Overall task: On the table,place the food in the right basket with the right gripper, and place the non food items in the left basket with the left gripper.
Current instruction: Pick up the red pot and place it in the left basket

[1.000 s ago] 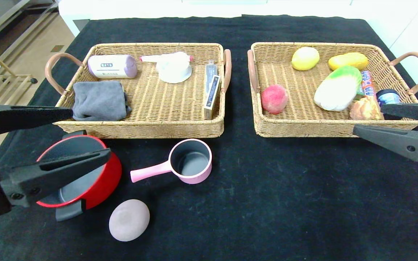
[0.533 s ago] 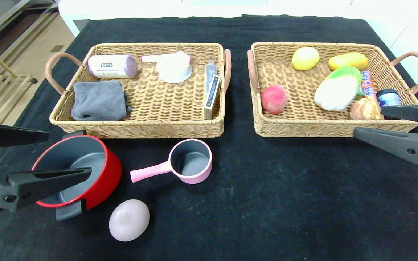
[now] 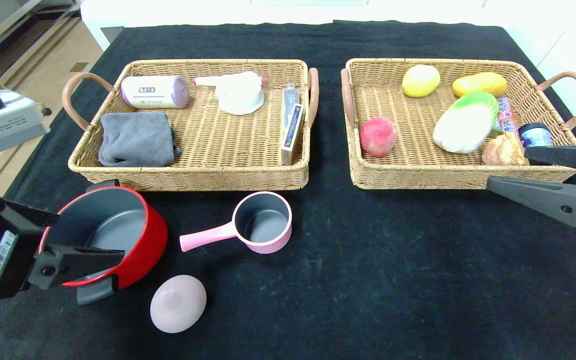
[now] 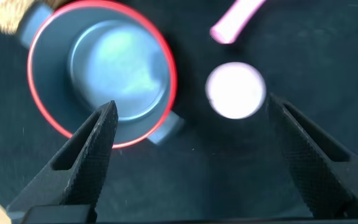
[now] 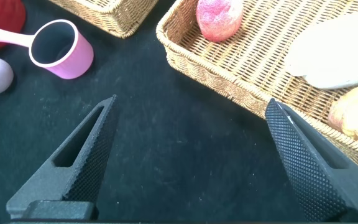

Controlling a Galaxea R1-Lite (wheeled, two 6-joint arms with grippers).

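Note:
On the black table (image 3: 393,275) the red pot (image 3: 133,240) stands near left, the pink saucepan (image 3: 263,222) beside it and the lilac egg-shaped lump (image 3: 178,303) in front. My left gripper (image 3: 91,236) is open and empty above the pot's near rim; its wrist view shows the pot (image 4: 101,74) and the lump (image 4: 235,90) below. The card box (image 3: 293,127) lies in the left basket (image 3: 193,177). The cabbage (image 3: 468,122) and the bun (image 3: 504,150) lie in the right basket (image 3: 418,177). My right gripper (image 3: 507,165) is open and empty at that basket's front right corner.
The left basket also holds a grey cloth (image 3: 137,138), a lilac roll (image 3: 154,91) and a white item (image 3: 240,95). The right basket holds a red peach (image 3: 378,136), two yellow fruits (image 3: 420,80), a packet and a small tub (image 3: 534,134). Bare cloth lies front right.
My left gripper has drawn back from the left basket's front edge toward the near left and lowered over the red pot, its wrist tilting down. The right gripper has barely moved.

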